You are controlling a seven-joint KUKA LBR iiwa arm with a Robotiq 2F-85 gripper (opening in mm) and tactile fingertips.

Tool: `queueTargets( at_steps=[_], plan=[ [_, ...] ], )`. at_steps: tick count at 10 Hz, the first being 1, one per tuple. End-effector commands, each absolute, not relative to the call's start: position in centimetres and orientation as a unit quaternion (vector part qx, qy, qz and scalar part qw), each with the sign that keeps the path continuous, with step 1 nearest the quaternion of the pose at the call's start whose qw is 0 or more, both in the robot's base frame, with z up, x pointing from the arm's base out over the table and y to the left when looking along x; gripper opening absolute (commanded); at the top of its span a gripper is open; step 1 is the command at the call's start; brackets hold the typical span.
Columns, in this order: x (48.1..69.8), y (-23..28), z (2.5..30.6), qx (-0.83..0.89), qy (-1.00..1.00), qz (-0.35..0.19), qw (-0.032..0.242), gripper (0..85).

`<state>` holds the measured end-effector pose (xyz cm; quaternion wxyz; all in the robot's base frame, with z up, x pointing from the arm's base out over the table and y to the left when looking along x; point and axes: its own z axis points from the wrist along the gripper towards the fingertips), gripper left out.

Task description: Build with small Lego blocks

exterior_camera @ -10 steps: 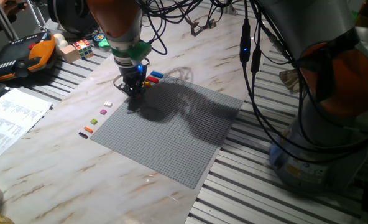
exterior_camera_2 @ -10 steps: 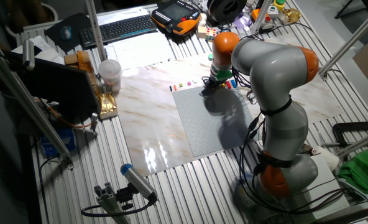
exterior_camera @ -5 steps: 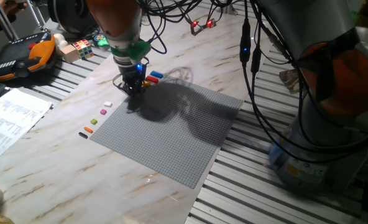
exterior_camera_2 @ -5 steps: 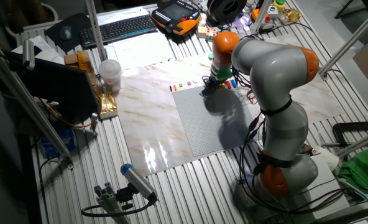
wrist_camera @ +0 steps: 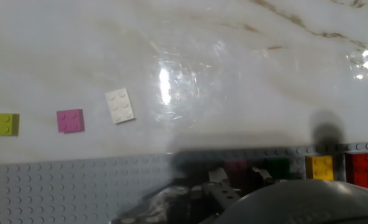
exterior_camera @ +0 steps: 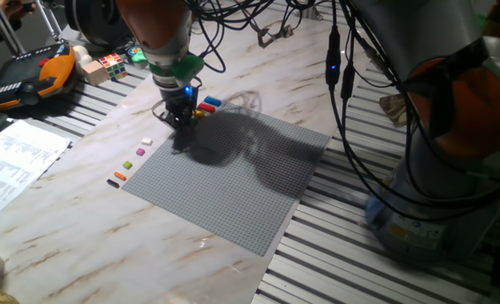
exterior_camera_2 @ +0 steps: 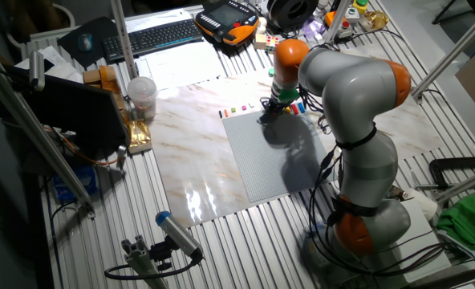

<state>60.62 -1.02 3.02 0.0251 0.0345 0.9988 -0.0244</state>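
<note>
My gripper (exterior_camera: pixel 181 133) points down at the far left edge of the grey baseplate (exterior_camera: pixel 233 177); it also shows in the other fixed view (exterior_camera_2: pixel 268 116). In the hand view the fingers (wrist_camera: pixel 218 186) are dark and in shadow, so I cannot tell whether they hold anything. Next to them on the plate's edge sit a magenta brick (wrist_camera: pixel 235 167), a green brick (wrist_camera: pixel 276 168), a yellow brick (wrist_camera: pixel 319 167) and a red brick (wrist_camera: pixel 360 169). On the marble lie a white brick (wrist_camera: pixel 120 105), a pink brick (wrist_camera: pixel 70 121) and a lime brick (wrist_camera: pixel 4 124). A blue brick (exterior_camera: pixel 212 101) lies behind the gripper.
An orange brick (exterior_camera: pixel 120 176) and a black brick (exterior_camera: pixel 112 182) lie left of the plate. A puzzle cube (exterior_camera: pixel 111 64), a teach pendant (exterior_camera: pixel 26 76) and papers (exterior_camera: pixel 13 165) are at the far left. The robot's base (exterior_camera: pixel 453 169) and cables stand at the right.
</note>
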Motion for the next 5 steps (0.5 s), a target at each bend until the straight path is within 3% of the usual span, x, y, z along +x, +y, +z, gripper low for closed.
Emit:
queueTargets(
  at_steps=[1,5],
  plan=[
    [60.67,-0.92,3.31,0.035,0.999,-0.026,0.023,28.0],
    [61.0,-0.28,4.24,0.036,0.999,-0.03,0.017,24.3]
  ],
)
